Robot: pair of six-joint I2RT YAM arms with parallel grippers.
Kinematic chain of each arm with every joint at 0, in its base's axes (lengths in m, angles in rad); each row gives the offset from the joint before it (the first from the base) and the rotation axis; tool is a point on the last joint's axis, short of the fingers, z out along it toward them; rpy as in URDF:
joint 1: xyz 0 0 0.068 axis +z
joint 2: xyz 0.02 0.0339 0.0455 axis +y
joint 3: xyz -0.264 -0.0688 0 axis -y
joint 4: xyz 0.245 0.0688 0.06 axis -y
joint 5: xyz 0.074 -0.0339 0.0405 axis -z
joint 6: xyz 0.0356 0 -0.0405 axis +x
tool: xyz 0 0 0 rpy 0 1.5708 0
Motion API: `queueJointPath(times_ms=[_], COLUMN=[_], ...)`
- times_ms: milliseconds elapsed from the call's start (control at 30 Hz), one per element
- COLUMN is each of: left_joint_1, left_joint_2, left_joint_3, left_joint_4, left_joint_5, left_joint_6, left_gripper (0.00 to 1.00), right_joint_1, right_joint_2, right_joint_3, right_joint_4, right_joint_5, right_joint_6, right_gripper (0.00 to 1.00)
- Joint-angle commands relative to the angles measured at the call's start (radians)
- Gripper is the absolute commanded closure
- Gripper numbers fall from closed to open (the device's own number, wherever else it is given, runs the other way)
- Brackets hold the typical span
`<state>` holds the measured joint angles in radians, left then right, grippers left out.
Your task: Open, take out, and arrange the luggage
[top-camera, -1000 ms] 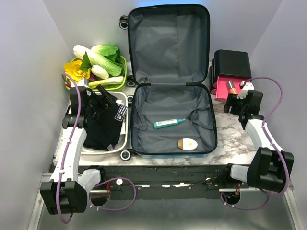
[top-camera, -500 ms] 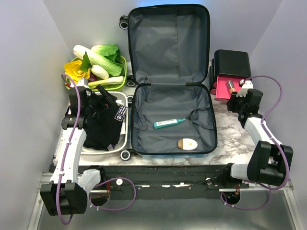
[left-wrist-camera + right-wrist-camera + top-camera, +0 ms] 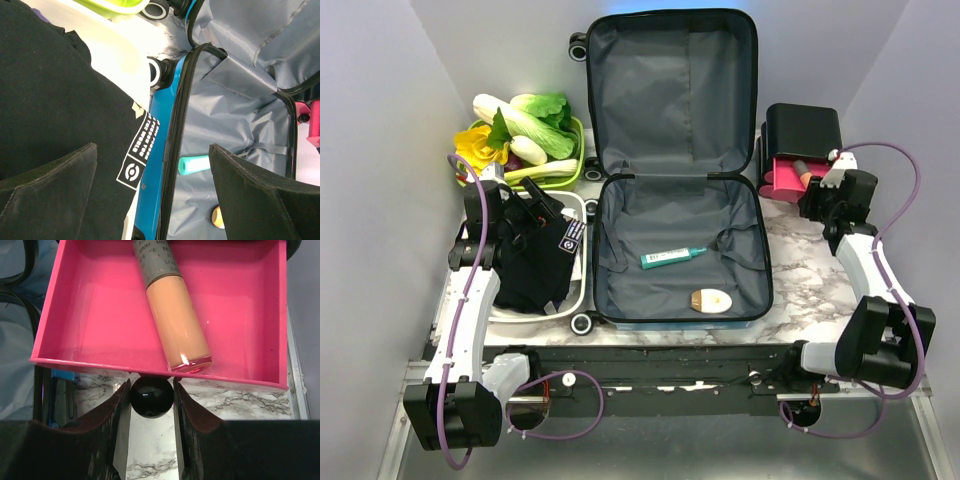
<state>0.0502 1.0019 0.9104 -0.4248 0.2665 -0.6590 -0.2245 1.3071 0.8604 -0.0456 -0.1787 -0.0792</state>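
**Marble table (image 3: pixel 800 285): luggage (image 3: pixel 670 100) open, unpacking unfinished**

Top view: the luggage lies mid-table, lid raised, with a green tube (image 3: pixel 672 257) inside.

Left wrist: the left gripper (image 3: pixel 152 147) gapes, released, over black cloth (image 3: pixel 50 100). The print on its white tag (image 3: pixel 140 155) is illegible.

Right wrist: the right gripper (image 3: pixel 151 390) clenches the knob (image 3: pixel 151 396) of the pink drawer (image 3: pixel 90 305), presumably to slide it. The gloss tube (image 3: pixel 172 315) reads "MMM".

I look down from above and behind on the whole bench (image 3: pixel 800 290). My left wrist view sits close over the luggage (image 3: pixel 230 125) rim; my right wrist view hugs the pink drawer (image 3: pixel 100 310) and its knob (image 3: pixel 152 396). The overhead view shares luggage and drawer.
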Motion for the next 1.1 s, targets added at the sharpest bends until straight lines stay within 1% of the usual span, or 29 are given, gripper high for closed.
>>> queueJointPath(times_ms=[0, 133, 167, 233, 267, 433, 600, 733, 833, 867, 900, 967, 1000, 1067], left_joint_1=[-0.003, -0.003, -0.001, -0.001, -0.001, 0.000, 0.000, -0.001, -0.001, -0.001, -0.001, -0.001, -0.001, -0.001], left_joint_2=[-0.003, 0.003, 0.003, 0.007, 0.009, 0.012, 0.006, -0.008, -0.013, -0.014, -0.016, -0.019, -0.023, -0.031], left_joint_3=[0.001, 0.004, 0.002, 0.004, 0.005, 0.007, 0.005, 0.004, 0.004, 0.005, 0.005, 0.004, 0.004, 0.005], left_joint_4=[0.008, 0.004, 0.006, 0.006, 0.004, 0.000, -0.006, -0.003, -0.005, -0.008, -0.009, -0.017, -0.022, -0.029], left_joint_5=[0.002, -0.009, -0.009, -0.013, -0.013, -0.033, -0.058, -0.069, -0.070, -0.070, -0.070, -0.075, -0.078, -0.084], left_joint_6=[0.002, 0.004, 0.004, 0.004, 0.007, 0.012, 0.013, 0.010, 0.009, 0.007, 0.006, 0.004, 0.002, 0.006], left_gripper=[0.01, 0.01, 0.01, 0.01, 0.01, 0.01, 0.01, 0.01, 0.01, 0.01, 0.01, 0.01, 0.01, 0.01], right_joint_1=[-0.003, -0.003, -0.003, -0.003, -0.003, -0.003, -0.003, -0.001, -0.001, -0.001, -0.001, -0.001, -0.001, -0.001], right_joint_2=[0.014, 0.092, 0.107, 0.130, 0.147, 0.182, 0.286, 0.317, 0.325, 0.331, 0.337, 0.356, 0.359, 0.369], right_joint_3=[0.086, 0.135, 0.147, 0.167, 0.198, 0.242, 0.311, 0.321, 0.299, 0.301, 0.304, 0.304, 0.301, 0.292], right_joint_4=[-0.022, 0.036, 0.077, 0.107, 0.099, 0.119, 0.136, 0.249, 0.349, 0.358, 0.362, 0.386, 0.392, 0.417], right_joint_5=[-0.007, 0.031, 0.030, 0.002, -0.005, -0.001, 0.027, 0.004, 0.018, 0.030, 0.036, 0.039, 0.041, 0.042], right_joint_6=[-0.004, -0.005, -0.008, -0.005, 0.004, 0.029, 0.048, 0.058, 0.065, 0.070, 0.075, 0.076, 0.076, 0.113], right_gripper=[0.99, 0.99, 0.99, 0.99, 0.99, 0.98, 0.98, 0.97, 0.93, 0.91, 0.82, 0.70, 0.67, 0.65])
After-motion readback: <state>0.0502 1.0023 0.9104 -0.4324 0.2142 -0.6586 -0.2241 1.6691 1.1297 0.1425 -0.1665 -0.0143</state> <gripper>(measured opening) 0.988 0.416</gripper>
